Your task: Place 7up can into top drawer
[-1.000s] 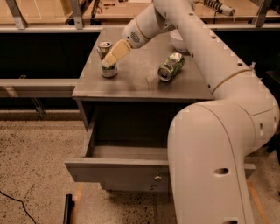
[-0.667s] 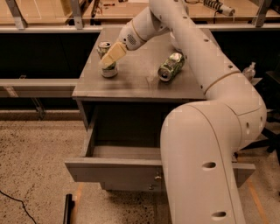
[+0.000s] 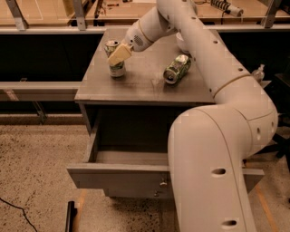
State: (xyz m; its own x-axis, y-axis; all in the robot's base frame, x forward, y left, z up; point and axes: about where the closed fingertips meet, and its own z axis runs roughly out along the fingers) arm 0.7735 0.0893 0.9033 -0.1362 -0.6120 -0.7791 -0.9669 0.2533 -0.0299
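Note:
The 7up can (image 3: 117, 70) stands upright on the left part of the grey cabinet top (image 3: 140, 88), pale with green print and a silver top. My gripper (image 3: 118, 55) reaches in from the right and sits right at the can's upper body, covering part of it. The can rests on the surface. The top drawer (image 3: 113, 177) is pulled out below the cabinet top, its inside showing as a shallow grey tray, with a small round knob (image 3: 162, 183) on its front panel. My white arm hides the drawer's right part.
A shinier, greener can (image 3: 176, 69) lies on its side right of the middle of the cabinet top. A wooden bench with metal legs (image 3: 54, 13) runs behind. A speckled floor (image 3: 36, 172) with a black cable lies at the left.
My arm has shifted slightly; the gripper stays at the 7up can, which has moved slightly to the right. The drawer is still open.

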